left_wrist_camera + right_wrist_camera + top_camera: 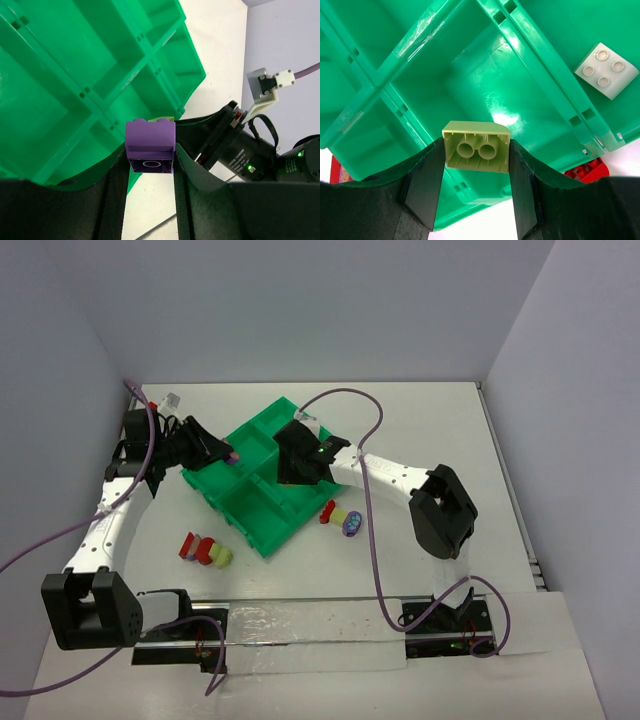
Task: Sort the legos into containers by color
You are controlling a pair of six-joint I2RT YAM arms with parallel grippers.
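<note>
Legos are split between my two tools, the tray and the table.

My left gripper is closed partway on a purple brick. One finger lies flat against each side, and the studs point away from the wrist. From above, it hangs over the green tray at about 10 o'clock from the tray's middle.

My right gripper is also partly closed, pinching a yellow-green brick by its ends. The brick's hollow underside faces my wrist camera. It hangs above one compartment, just toward 3 o'clock of the tray's middle in the top view.

A white brick lies studs up in the neighbouring compartment, at 2 o'clock from the brick I hold in the right wrist view.

On the table, a short row of red, dull purple and yellow-green bricks sits at 7 o'clock from the tray, a little apart from it. A second cluster of red, yellow and purple pieces lies at 4 o'clock, just beside the tray's edge. I cannot tell whether the pieces in either group are stuck together.
</note>
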